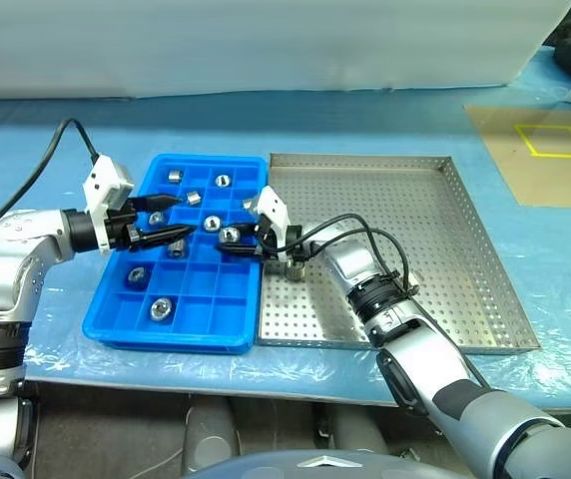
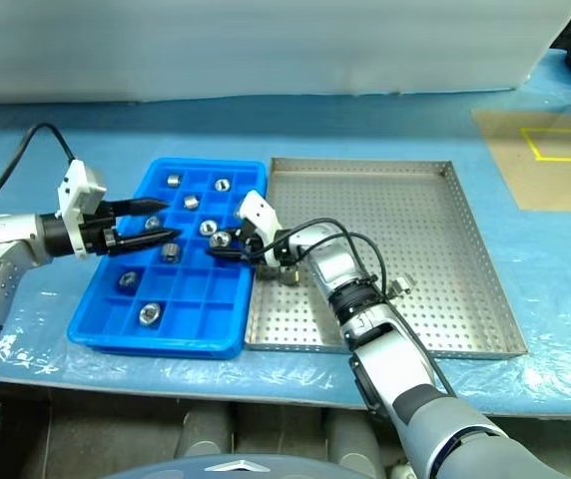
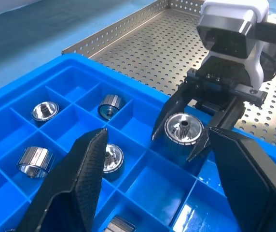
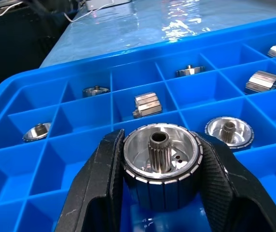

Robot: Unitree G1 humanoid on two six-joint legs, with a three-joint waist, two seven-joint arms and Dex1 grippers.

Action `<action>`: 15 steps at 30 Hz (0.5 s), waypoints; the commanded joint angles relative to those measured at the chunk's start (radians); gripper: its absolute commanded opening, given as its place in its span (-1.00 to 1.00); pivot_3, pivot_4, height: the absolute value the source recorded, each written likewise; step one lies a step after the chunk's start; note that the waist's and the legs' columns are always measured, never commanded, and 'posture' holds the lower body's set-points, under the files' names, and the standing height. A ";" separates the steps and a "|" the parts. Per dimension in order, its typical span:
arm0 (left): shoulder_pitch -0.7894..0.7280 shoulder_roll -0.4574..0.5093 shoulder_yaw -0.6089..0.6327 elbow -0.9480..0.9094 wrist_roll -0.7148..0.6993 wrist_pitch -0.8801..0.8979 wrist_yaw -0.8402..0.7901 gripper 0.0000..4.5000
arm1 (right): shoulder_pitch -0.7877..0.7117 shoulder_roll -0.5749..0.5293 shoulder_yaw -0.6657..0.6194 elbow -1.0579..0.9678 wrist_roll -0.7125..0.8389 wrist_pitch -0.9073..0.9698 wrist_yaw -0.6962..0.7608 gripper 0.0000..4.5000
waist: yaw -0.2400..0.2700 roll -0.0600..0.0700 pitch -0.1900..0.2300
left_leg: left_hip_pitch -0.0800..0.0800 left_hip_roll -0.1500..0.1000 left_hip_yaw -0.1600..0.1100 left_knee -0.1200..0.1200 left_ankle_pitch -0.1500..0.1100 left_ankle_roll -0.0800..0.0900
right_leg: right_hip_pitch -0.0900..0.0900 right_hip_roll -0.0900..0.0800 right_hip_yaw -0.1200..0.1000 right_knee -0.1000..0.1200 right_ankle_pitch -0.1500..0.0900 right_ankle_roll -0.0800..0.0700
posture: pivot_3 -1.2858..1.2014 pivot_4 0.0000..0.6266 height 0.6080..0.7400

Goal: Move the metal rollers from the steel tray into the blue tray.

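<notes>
The left gripper (image 1: 174, 218) hovers over the left part of the blue tray (image 1: 116, 324), fingers spread and holding nothing, likely pulled aside to leave room. The blue tray lies toward the bench's (image 1: 385, 120) front-left, its right wall touching the steel tray (image 1: 465, 239), so each carry is short. Several metal rollers (image 1: 161, 309) already sit in separate compartments. At the blue tray's right edge the right gripper (image 4: 159, 188) is opening around a roller (image 4: 159, 166), flange upward, above a compartment, to drop it. Another roller (image 1: 294, 267) waits by the steel tray's left side.
</notes>
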 commanded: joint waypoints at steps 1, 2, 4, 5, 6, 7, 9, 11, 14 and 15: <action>0.002 0.016 0.026 -0.022 -0.009 -0.004 0.010 0.57 | 0.028 -0.005 0.028 -0.049 -0.006 0.012 0.055 0.21 | 0.001 0.000 0.000 | 0.000 0.000 0.000 0.000 0.000 0.000 | 0.000 0.000 0.000 0.000 0.000 0.000 | 0.07 -0.52 1.00; 0.000 0.018 0.023 -0.020 -0.008 -0.006 0.010 0.57 | 0.033 -0.005 0.029 -0.056 -0.007 0.014 0.050 0.37 | 0.001 0.000 0.000 | 0.000 0.000 0.000 0.000 0.000 0.000 | 0.000 0.000 0.000 0.000 0.000 0.000 | 0.07 -0.52 1.00; -0.016 0.016 0.015 -0.015 -0.012 -0.001 0.008 0.57 | 0.025 -0.002 0.011 -0.045 -0.012 0.031 0.006 0.66 | 0.001 0.000 0.000 | 0.001 0.000 0.000 0.000 0.000 0.000 | 0.000 0.000 0.000 0.001 0.000 0.000 | 0.06 -0.52 1.00; -0.025 0.013 0.008 -0.011 -0.011 -0.001 0.006 0.57 | 0.022 -0.004 -0.004 -0.051 0.001 0.042 0.003 0.66 | 0.002 0.000 0.000 | 0.001 0.000 0.000 0.000 0.000 -0.001 | 0.000 0.000 0.000 0.001 0.000 0.000 | 0.06 -0.52 1.00; -0.033 0.009 0.001 -0.007 -0.010 -0.003 0.004 0.57 | 0.019 -0.005 -0.025 -0.059 0.012 0.045 -0.014 0.66 | 0.002 0.000 0.000 | 0.001 0.000 0.000 0.000 0.001 -0.001 | 0.000 0.000 0.000 0.002 0.000 0.000 | 0.05 -0.52 1.00; -0.039 0.005 -0.007 -0.004 -0.010 -0.004 0.001 0.57 | 0.016 -0.008 -0.046 -0.068 0.021 0.044 -0.038 0.66 | 0.002 0.000 0.000 | 0.001 0.000 0.000 0.000 0.001 -0.001 | 0.000 0.000 0.000 0.002 0.000 0.000 | 0.04 -0.52 1.00; -0.048 -0.003 -0.025 -0.002 -0.011 -0.003 -0.007 0.57 | 0.014 -0.026 -0.086 -0.101 0.035 0.051 -0.075 0.66 | 0.004 0.000 0.000 | 0.001 0.000 0.000 0.000 0.001 -0.002 | 0.000 0.000 0.001 0.003 0.000 0.000 | 0.03 -0.52 1.00; -0.055 -0.016 -0.044 -0.004 -0.013 -0.001 -0.014 0.57 | 0.042 -0.075 -0.107 -0.198 0.048 0.082 -0.067 0.66 | 0.008 0.000 0.000 | 0.001 0.000 0.000 0.001 0.001 -0.002 | 0.000 0.000 0.001 0.004 0.000 0.000 | 0.01 -0.52 1.00; -0.064 -0.033 -0.068 -0.002 -0.013 0.000 -0.026 0.57 | 0.119 -0.175 -0.125 -0.439 0.093 0.175 -0.039 0.66 | 0.009 0.000 0.000 | 0.000 -0.001 0.000 0.001 0.001 -0.002 | 0.000 0.000 0.001 0.002 0.000 0.000 | -0.01 -0.52 1.00; -0.067 -0.038 -0.074 0.002 -0.012 0.000 -0.031 0.57 | 0.146 -0.208 -0.136 -0.520 0.118 0.221 -0.033 0.66 | 0.006 -0.001 0.000 | 0.000 -0.001 0.000 0.001 0.001 -0.002 | 0.000 0.000 0.001 0.001 0.000 0.000 | -0.02 -0.52 1.00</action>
